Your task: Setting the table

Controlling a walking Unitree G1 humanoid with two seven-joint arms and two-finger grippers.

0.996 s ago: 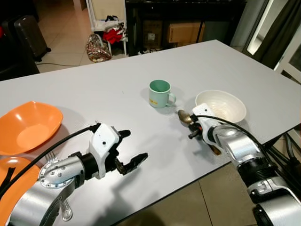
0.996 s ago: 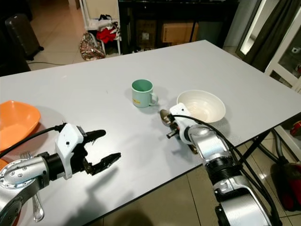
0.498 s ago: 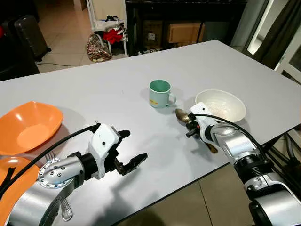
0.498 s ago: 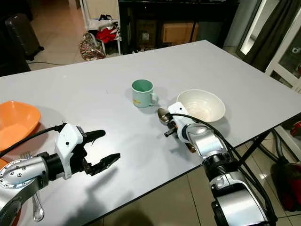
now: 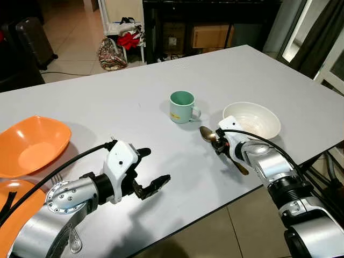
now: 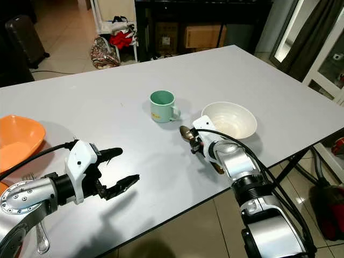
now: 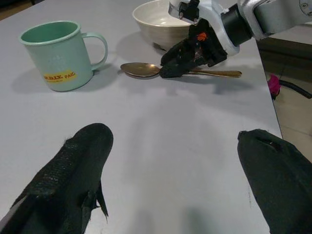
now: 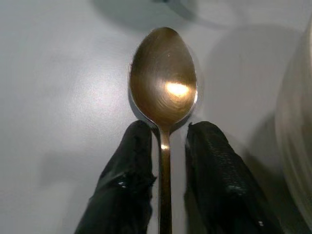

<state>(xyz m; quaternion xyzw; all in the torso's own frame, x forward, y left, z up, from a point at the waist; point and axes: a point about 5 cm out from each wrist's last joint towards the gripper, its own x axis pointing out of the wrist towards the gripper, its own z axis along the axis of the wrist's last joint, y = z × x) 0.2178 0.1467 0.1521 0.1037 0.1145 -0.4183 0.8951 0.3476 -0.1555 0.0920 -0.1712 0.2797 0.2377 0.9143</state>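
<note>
Right gripper [image 8: 163,161] has barely moved, fingers pinching one spoon [image 8: 164,90]; one mug [image 5: 182,106], one white bowl [image 5: 252,119] beside. Left gripper [image 7: 175,170] spread apart over bare table [image 5: 107,102].

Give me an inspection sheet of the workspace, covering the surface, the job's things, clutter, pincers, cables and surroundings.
Surface: grey table, bare in the middle.
Job's things: green mug upright; white bowl beside it; bronze spoon lying between them; orange bowl at the robot's left.
Clutter: nothing seen on the table.
Pincers: right pincer straddles the spoon's neck, fingers either side; left pincer open, holding nothing, above the table.
Cables: black cable along the left arm, another on the right arm.
Surroundings: bags and a shelf on the tiled floor beyond.
</note>
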